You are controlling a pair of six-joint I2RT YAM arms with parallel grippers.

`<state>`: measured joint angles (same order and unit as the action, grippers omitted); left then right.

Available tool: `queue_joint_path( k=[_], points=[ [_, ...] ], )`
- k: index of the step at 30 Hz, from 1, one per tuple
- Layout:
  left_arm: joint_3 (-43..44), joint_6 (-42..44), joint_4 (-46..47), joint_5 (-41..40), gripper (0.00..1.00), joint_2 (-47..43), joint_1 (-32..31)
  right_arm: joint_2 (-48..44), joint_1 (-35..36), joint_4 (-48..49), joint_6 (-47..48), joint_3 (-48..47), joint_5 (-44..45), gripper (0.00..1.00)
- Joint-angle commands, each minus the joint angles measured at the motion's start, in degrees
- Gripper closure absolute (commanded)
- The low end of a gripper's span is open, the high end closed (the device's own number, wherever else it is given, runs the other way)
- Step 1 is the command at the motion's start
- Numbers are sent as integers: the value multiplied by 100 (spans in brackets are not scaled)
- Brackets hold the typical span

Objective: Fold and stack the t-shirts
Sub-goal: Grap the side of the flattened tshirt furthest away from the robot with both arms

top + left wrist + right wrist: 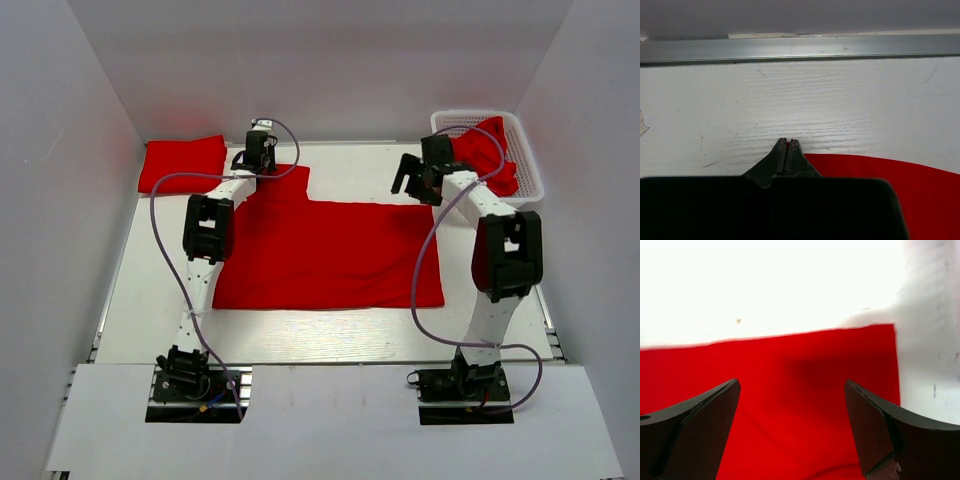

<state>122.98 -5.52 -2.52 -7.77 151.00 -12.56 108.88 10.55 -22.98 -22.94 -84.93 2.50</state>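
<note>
**Limp red cloth: take it by the corners**

The shirt [330,255] lies spread flat in the middle of the table [330,340]. Its far edge is stepped and reaches further back on the left. A folded shirt [182,163] sits as a neat pad at the far left corner, well apart from it. The spare shirts [492,140] are heaped in the basket [530,185] at the far right.

Expect the cloth to be light, soft and without any stiffness. It will likely sag from whatever point you lift and drag its loose part across the table. It is not fragile, and the matte knit should hold well in the pads. Take it at the hem or a corner, never mid-panel. Lift two corners of one edge together so the fold line stays straight.

Your left claw [788,145] is closed tight at the shirt's far left edge. A sliver of red shows between the tips, so it appears to be pinching the hem. Your right claw [791,384] is spread wide above the far right part of the shirt and holds nothing. The cloth's corner lies just to its right.

The table is white and faintly grained, with a few scuffs. A dull metal rail [800,50] runs along its far side. The basket is white plastic mesh. The fingers are black tapered wedges.
</note>
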Motion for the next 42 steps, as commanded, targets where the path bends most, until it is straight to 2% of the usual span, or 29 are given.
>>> queue_joint_path(
  k=[1, 11, 26, 32, 33, 35, 36, 39, 42],
  points=[
    [-221, -107, -310, 135, 100, -430, -1, 256, 0, -101, -457, -410, 794, 10],
    [-353, -107, -257, 206, 100, -536, -1, 1197, 0, -488, -852, -903, 1955, 10],
    [-301, -107, -310, 320, 100, -589, 52, 1751, -9, -453, -1037, -973, 2184, 10],
    [-301, -107, -363, 320, 100, -589, 52, 1794, -9, -427, -1107, -771, 2061, 36],
    [-301, -159, -363, 320, 100, -641, 52, 1795, 9, -435, -1081, -754, 2079, 48],
    [-362, -160, -302, 486, 100, -694, 52, 1786, -9, -409, -1055, -762, 2070, 60],
    [-362, -160, -249, 591, 100, -695, 52, 1794, 0, -409, -994, -788, 2061, 71],
    [-415, -160, -196, 724, 100, -800, 52, 1795, 9, -417, -906, -841, 2017, 80],
    [-477, -160, -196, 777, 100, -1002, 52, 1716, 9, -418, -853, -903, 2078, 97]
  ],
)
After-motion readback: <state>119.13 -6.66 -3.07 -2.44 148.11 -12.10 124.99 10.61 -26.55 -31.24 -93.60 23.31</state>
